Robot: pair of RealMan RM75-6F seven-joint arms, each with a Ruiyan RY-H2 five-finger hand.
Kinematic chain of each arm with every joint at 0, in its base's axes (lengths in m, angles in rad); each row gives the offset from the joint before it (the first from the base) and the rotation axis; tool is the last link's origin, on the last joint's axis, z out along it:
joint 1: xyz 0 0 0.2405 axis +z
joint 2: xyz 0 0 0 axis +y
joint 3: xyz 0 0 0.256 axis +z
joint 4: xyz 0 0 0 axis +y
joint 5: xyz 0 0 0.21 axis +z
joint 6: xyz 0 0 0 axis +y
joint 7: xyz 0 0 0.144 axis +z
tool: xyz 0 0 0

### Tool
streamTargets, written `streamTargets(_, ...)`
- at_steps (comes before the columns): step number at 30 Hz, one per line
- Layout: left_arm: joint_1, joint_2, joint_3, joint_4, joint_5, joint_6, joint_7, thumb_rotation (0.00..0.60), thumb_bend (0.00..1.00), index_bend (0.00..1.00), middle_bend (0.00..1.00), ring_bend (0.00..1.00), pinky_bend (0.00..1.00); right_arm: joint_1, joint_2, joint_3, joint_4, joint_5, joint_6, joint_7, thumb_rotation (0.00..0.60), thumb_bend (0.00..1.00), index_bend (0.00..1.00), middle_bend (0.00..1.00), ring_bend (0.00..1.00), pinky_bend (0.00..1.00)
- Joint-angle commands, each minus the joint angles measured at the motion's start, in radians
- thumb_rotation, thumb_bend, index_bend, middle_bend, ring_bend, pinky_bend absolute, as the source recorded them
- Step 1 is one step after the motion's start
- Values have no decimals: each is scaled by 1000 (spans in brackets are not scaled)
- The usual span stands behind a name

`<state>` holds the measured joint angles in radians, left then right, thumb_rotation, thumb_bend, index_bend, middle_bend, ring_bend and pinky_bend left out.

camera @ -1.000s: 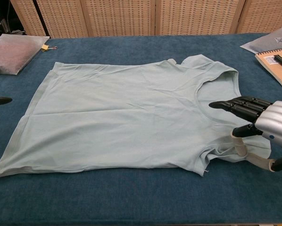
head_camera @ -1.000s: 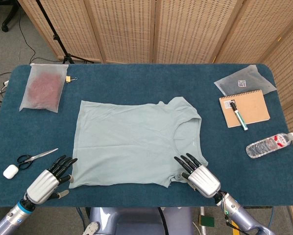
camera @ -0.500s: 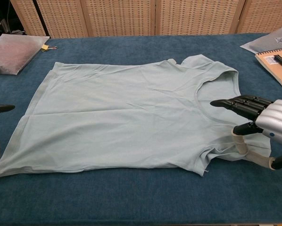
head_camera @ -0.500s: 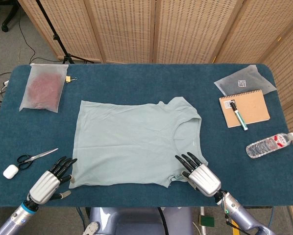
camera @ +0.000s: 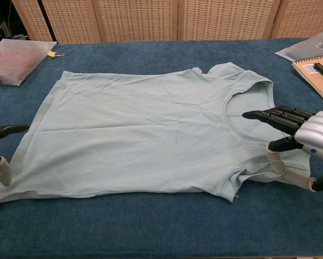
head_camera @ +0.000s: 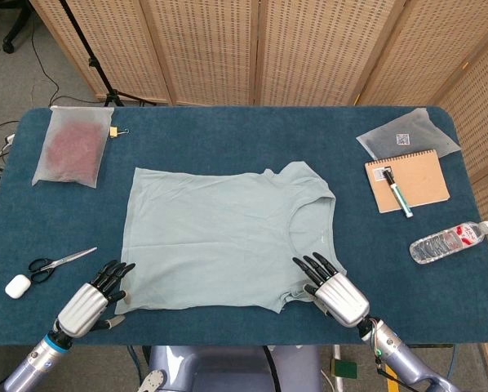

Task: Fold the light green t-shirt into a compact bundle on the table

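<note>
T-shirt [head_camera: 219,237] lies flat; left robot hand [head_camera: 91,297] and right robot hand [head_camera: 334,288] hover at its near corners, fingers spread, empty.

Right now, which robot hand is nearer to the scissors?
Left. The left robot hand sits just right of the scissors, at the t-shirt's near corner; the right robot hand is far across the shirt.

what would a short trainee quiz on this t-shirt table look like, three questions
1. True or false: the t-shirt lies flat and unfolded.
2. Which thing lies on the notebook? A) scissors B) marker C) bottle
3. Fill in: the right hand is at the shirt's near ____.

Key: 1 true. 2 B, the marker. 3 sleeve. The left hand sits at the opposite near corner; neither holds cloth yet.
</note>
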<state>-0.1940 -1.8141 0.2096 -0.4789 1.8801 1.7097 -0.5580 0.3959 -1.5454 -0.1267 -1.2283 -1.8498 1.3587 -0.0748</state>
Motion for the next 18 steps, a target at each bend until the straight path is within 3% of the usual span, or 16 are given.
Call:
streamTargets(1,-2,-1,6,2,0,0,-5,600,251,546,0,0,0,0,1,0,-2,0,1,1,600,573,617,0,0,55)
streamTargets(9,-3,-4,13,8,-11,-1,-16,600,312,552,0,0,0,0,3,0,-3,1,2,1,600,591,617,0,0,55)
streamTargets(18,-3,-7,15,9,-24,0,-31,600,367,690,0,0,0,1,2,-2,-3,0,2,0,600,596,617,0,0,55)
